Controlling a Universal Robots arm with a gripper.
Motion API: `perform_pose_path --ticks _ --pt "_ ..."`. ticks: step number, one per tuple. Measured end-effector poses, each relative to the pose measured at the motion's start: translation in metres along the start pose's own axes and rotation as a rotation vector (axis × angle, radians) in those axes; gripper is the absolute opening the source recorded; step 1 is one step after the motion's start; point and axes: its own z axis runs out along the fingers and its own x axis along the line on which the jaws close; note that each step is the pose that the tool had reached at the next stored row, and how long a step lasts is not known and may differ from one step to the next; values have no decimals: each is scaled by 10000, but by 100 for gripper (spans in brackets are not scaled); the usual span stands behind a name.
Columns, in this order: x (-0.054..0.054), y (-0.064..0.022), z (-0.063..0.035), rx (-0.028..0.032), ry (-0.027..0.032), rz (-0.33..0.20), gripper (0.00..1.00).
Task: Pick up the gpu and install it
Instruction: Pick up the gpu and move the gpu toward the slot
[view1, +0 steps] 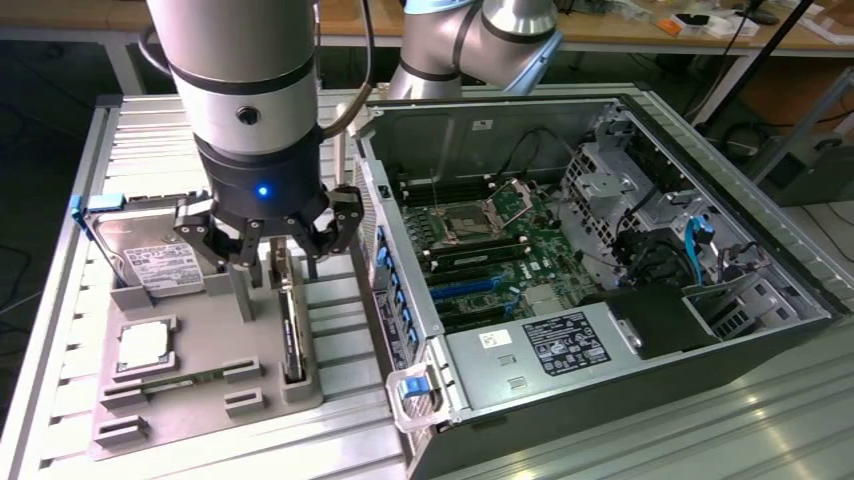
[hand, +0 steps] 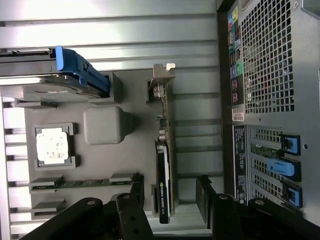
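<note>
The exterior view is looking steeply down at the gray tray (view1: 200, 335) and open computer case (view1: 481, 130), while the wrist view is facing straight down close over the gpu (hand: 164, 175), sharing both.

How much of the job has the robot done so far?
Done: the open gripper is lined up over the card, a finger on each side. In hand: nothing; the card stands in its grey holder. Left: lifting it and fitting it into the open computer.

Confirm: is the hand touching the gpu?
Apart. Wrist view: the open hand straddles the gpu, with a visible gap on both sides of the card.
</note>
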Motion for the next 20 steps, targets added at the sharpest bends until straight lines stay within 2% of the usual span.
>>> perform_pose_path --ticks 3,6,10,13,20 --pt "0 -13 11 0 6 0 54" --pt "0 -49 92 2 28 1 54" --pt "0 -50 110 1 29 1 54" --pt "1 -53 186 2 30 1 54" --pt "3 -56 245 1 30 1 54"
